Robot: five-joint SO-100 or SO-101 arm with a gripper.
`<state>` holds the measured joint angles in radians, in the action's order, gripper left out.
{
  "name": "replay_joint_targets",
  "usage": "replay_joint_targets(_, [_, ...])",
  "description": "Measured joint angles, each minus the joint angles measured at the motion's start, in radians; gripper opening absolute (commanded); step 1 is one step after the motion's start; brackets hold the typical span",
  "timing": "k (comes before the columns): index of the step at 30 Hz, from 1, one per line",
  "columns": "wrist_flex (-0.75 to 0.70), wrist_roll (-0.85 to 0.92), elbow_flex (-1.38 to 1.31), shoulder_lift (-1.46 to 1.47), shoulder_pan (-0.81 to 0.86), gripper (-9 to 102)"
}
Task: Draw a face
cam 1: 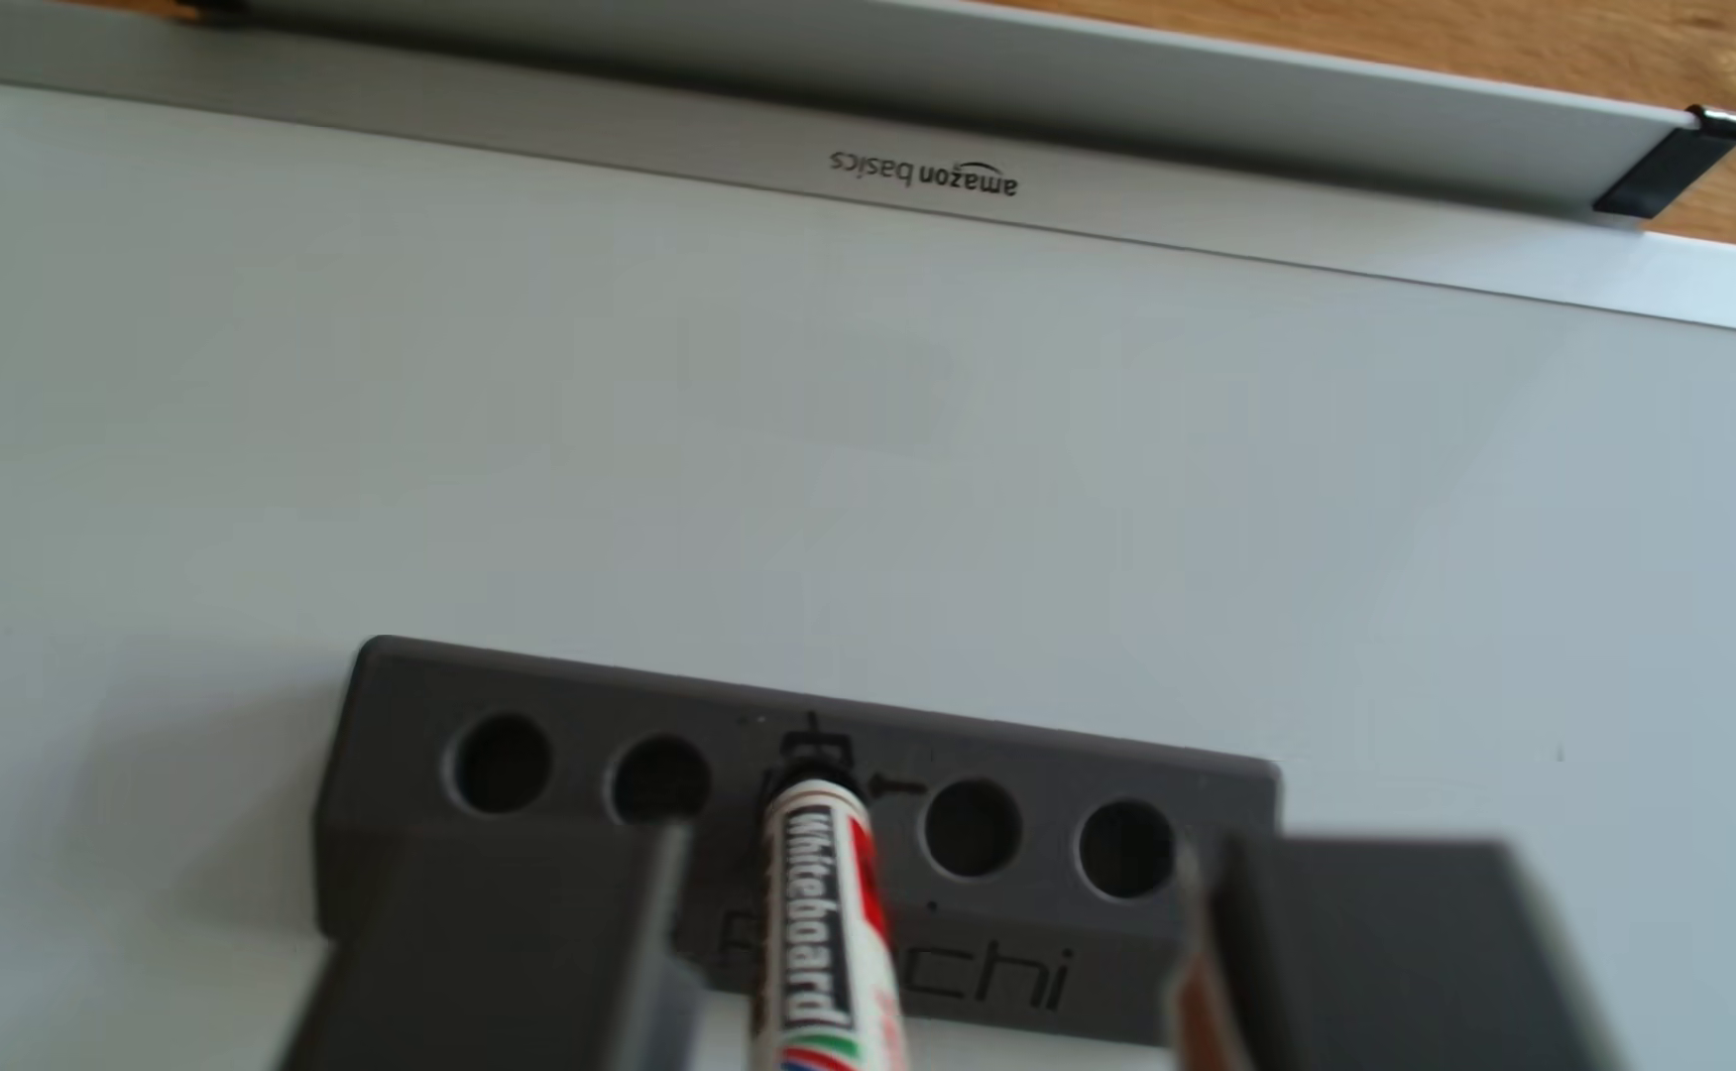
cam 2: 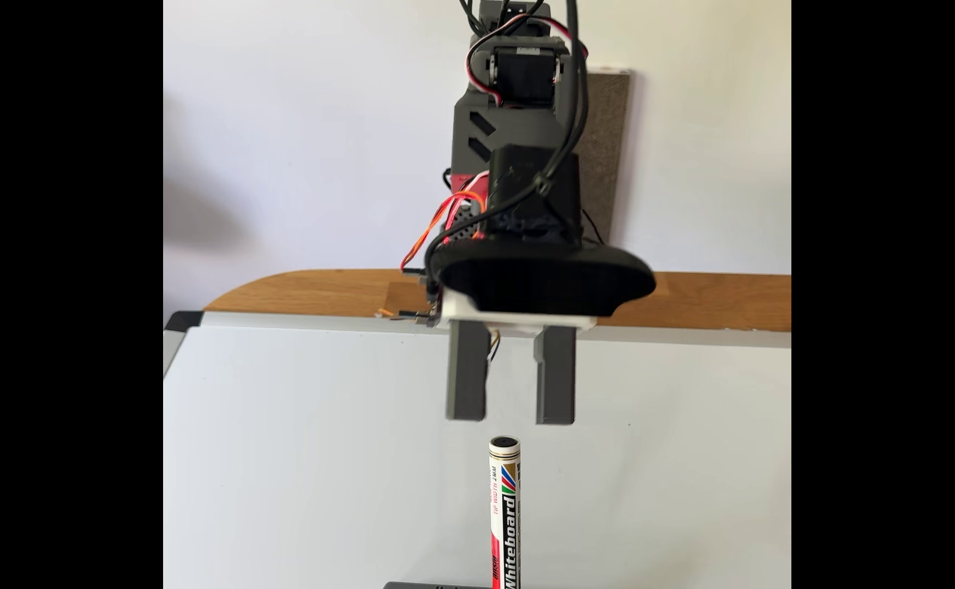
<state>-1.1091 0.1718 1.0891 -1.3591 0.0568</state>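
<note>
A whiteboard marker (cam 1: 822,927) with a white, red and black label stands upright in the middle hole of a grey five-hole block (cam 1: 390,721). The block rests on a white board (cam 1: 843,463). My gripper (cam 1: 933,844) is open, its two grey fingers spread either side of the marker. In the fixed view the gripper (cam 2: 511,420) hangs just above the marker (cam 2: 504,509), apart from its top end. The block (cam 2: 424,585) peeks in at the bottom edge. The face is out of view; the board (cam 2: 322,453) carries no ink strokes.
The board's silver frame bears upside-down "amazon basics" lettering (cam 1: 923,177), with a pen tray (cam 1: 1049,72) along the far edge. A wooden table (cam 2: 690,300) lies under the board. A white wall with a brown panel (cam 2: 605,141) stands behind the arm.
</note>
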Motion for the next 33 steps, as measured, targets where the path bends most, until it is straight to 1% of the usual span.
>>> replay_joint_targets(5, [-0.032, 0.009, 0.000, 0.020, 0.002, 100])
replay_joint_targets(18, [-0.032, 0.009, 0.002, 0.025, -0.028, 100])
replay_joint_targets(23, [0.020, 0.009, 0.060, 0.026, -0.026, 100])
replay_joint_targets(33, [0.043, 0.009, 0.067, 0.063, -0.017, 100])
